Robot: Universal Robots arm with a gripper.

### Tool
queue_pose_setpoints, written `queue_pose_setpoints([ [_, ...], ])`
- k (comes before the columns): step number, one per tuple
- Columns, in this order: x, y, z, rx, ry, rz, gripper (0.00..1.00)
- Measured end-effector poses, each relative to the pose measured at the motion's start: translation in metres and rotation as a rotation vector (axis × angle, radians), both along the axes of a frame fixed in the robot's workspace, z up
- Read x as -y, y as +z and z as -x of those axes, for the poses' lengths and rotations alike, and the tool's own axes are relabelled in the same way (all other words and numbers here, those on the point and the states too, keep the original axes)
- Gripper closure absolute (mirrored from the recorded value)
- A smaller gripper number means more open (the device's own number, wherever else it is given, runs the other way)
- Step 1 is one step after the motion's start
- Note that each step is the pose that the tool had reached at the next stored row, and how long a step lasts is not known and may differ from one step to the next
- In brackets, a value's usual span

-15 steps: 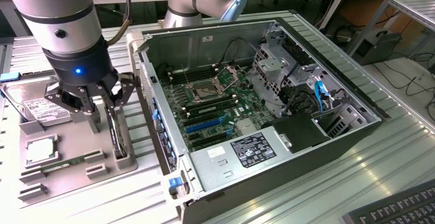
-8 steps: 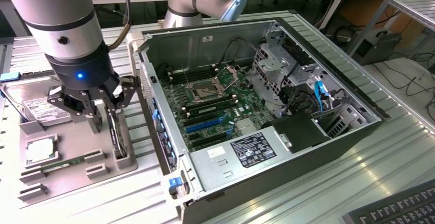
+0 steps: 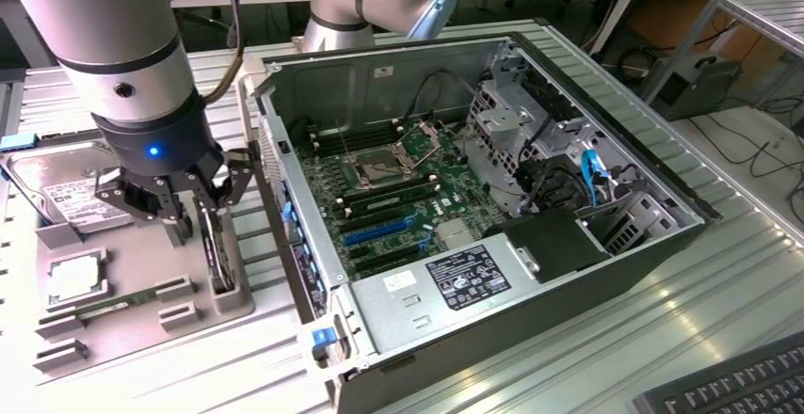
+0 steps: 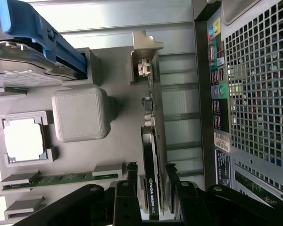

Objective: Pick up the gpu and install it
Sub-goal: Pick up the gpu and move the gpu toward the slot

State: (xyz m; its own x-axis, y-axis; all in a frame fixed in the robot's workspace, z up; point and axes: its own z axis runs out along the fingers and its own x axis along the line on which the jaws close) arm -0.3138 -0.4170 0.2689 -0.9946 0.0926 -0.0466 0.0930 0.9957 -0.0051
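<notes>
While the open computer case [image 3: 364,85] lies on its side across the exterior view's right of the slatted metal table [image 3: 716,282], motherboard exposed, the arm [image 3: 120,47] reaches down at the exterior view's left over a grey holder tray [image 3: 126,334] just beside the case. At the tray's far end lies a hard drive [image 3: 70,193] with a white label. The gpu [image 4: 152,141] stands on edge in a slot along the tray's side nearest the case, its silver bracket toward the hard drive's end. Nearer lie a processor [image 3: 73,278] in a square recess and a green memory stick [image 3: 120,303]. The gripper [image 4: 151,172] is set over the gpu, jaws part open, one finger [image 4: 132,172] on each side of the card and not clamped on it.
</notes>
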Motion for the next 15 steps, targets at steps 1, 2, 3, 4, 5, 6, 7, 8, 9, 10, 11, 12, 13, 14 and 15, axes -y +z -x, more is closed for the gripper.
queue_pose_setpoints([
  [1,-0.0004,-0.0010,0.000,0.0004,0.000,0.0000,0.64],
  [2,-0.0009,-0.0021,-0.001,0.0009,0.000,0.0000,0.64],
  [3,-0.0015,-0.0032,-0.001,0.0015,0.000,-0.0001,0.64],
  [4,-0.0021,-0.0044,-0.001,0.0019,0.000,-0.0001,0.64],
  [5,-0.0026,-0.0058,-0.002,0.0023,0.000,-0.0002,0.64],
  [6,-0.0030,-0.0069,-0.002,0.0024,0.000,-0.0003,0.64],
  [7,-0.0036,-0.0091,-0.002,0.0023,0.000,-0.0001,0.64],
  [8,-0.0039,-0.0107,-0.002,0.0024,0.000,-0.0002,0.64],
  [9,-0.0041,-0.0122,-0.002,0.0024,0.000,-0.0002,0.64],
  [10,-0.0043,-0.0137,-0.002,0.0024,0.000,-0.0001,0.64],
  [11,-0.0044,-0.0157,-0.002,0.0023,0.000,-0.0001,0.64],
  [12,-0.0047,-0.0189,-0.002,0.0024,0.000,-0.0009,0.64],
  [13,-0.0048,-0.0200,-0.002,0.0023,0.000,-0.0017,0.64],
  [14,-0.0049,-0.0211,-0.002,0.0023,0.000,-0.0028,0.64],
  [15,-0.0050,-0.0220,-0.002,0.0024,0.000,-0.0047,0.64],
])
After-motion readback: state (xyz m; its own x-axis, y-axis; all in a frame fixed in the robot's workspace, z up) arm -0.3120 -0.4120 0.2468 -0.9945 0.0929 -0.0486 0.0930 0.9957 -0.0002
